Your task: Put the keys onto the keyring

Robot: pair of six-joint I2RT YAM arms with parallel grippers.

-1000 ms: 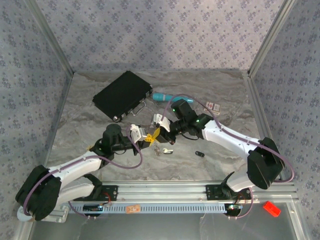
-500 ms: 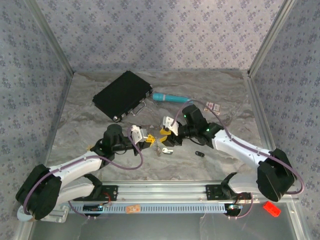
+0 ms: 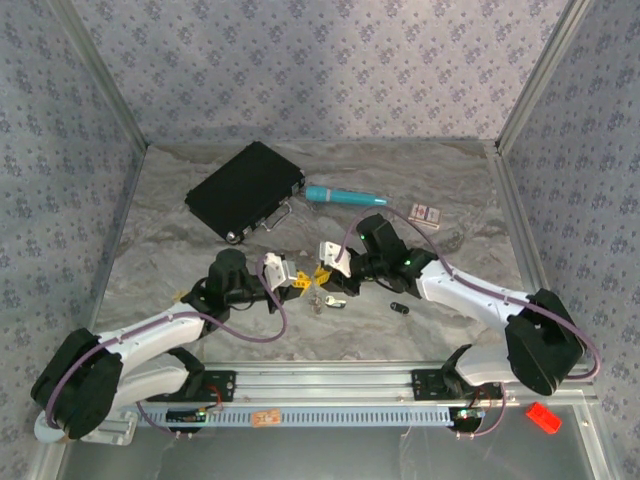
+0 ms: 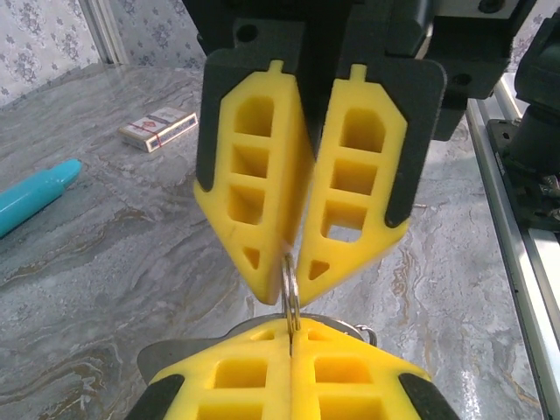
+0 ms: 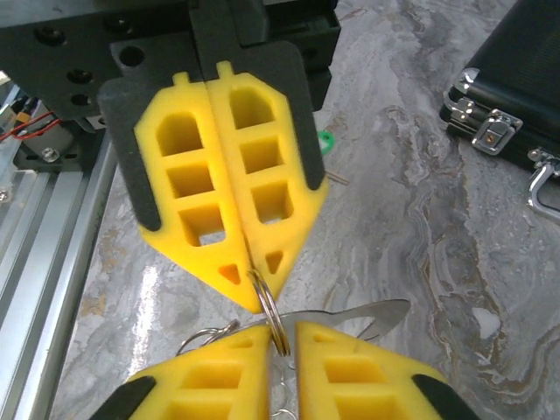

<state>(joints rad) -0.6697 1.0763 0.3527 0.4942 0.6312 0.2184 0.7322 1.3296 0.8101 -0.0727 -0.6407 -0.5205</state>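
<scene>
Between the two grippers, the left gripper (image 4: 291, 331) clamps the keyring (image 4: 290, 284). The right gripper (image 5: 282, 334) straddles it, grip unclear. The keys (image 3: 328, 300) lie below them, seemingly none threaded yet.

No lettering can be read anywhere in the scene. The small box (image 4: 157, 128) near the teal pen (image 4: 35, 194) bears a red mark on its face, too blurred to make out.

The left arm (image 3: 150, 333) and right arm (image 3: 468, 296) have white shells, black joints and purple cables (image 3: 250, 338). Their fingers (image 4: 262, 210) are yellow with hollow cells.
</scene>
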